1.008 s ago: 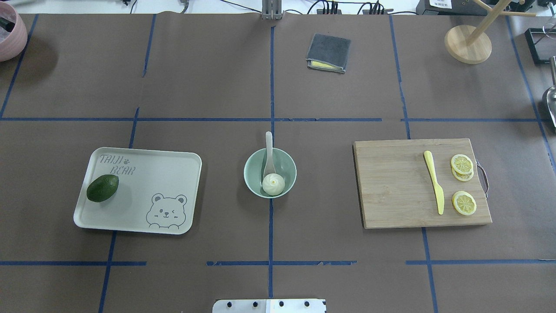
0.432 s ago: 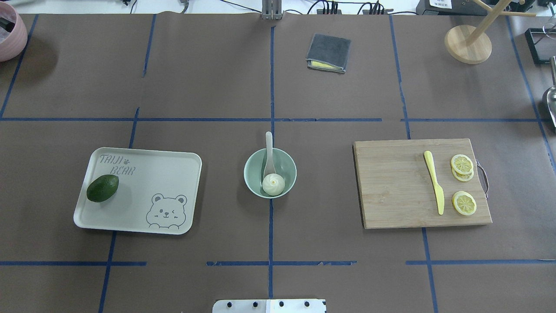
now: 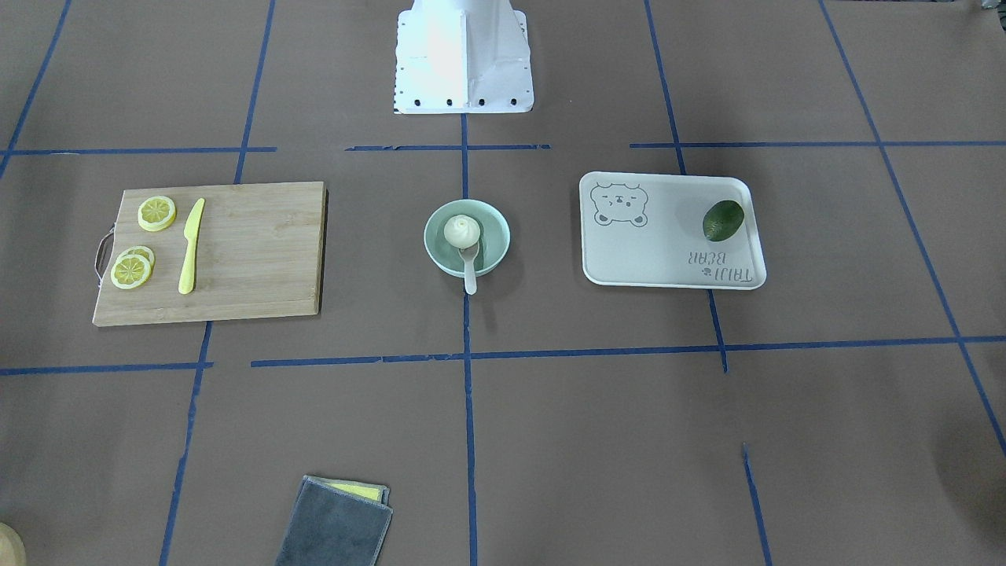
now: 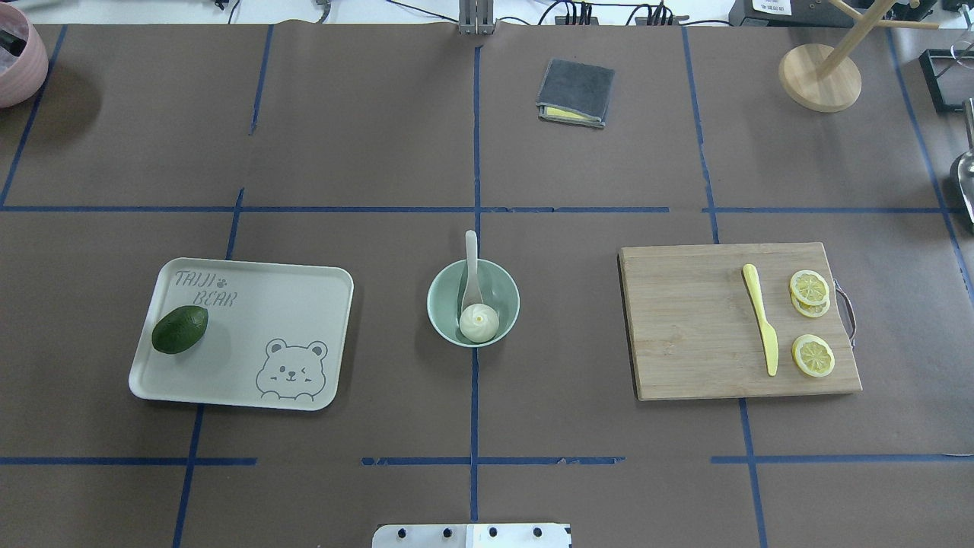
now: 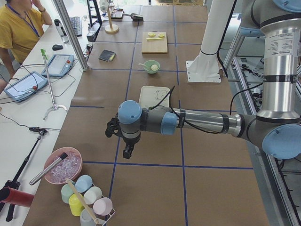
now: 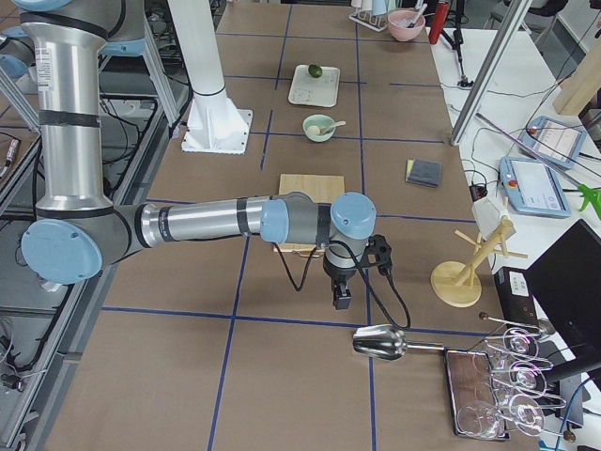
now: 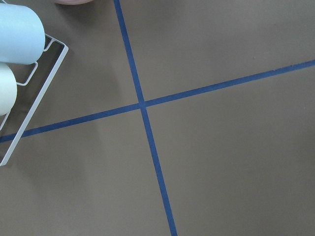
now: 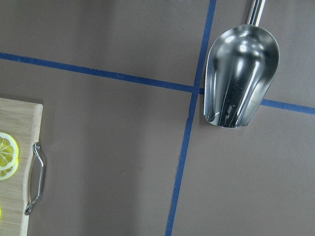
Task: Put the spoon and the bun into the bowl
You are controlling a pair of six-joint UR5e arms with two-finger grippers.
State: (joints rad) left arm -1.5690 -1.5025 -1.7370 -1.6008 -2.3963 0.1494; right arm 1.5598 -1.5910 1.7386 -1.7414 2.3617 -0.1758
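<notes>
Apparently the job is done: the bun [image 4: 479, 323] sits in the near side of the bowl [image 4: 437, 308], and the spoon [image 4: 472, 266] lies behind it, scoop inside, handle over the far rim. The left arm [image 5: 202, 122] and right arm [image 6: 207, 221] show only in side views, so I cannot tell how their jaws stand.

- I saw the bowl [image 4: 498, 289], round, pale mint-green and plain, standing upright near the middle of the table [image 4: 365, 137], on a blue tape line [image 4: 474, 403].
- I found the bun [image 4: 479, 323], cream-white with its twisted peak up, sitting inside the bowl against the wall on the robot's side.
- I noted the spoon [image 4: 472, 268], off-white and slightly translucent, lying with its scoop down in the bowl and touching the bun. Its handle leaned over the far rim, pointing away from the robot.
</notes>
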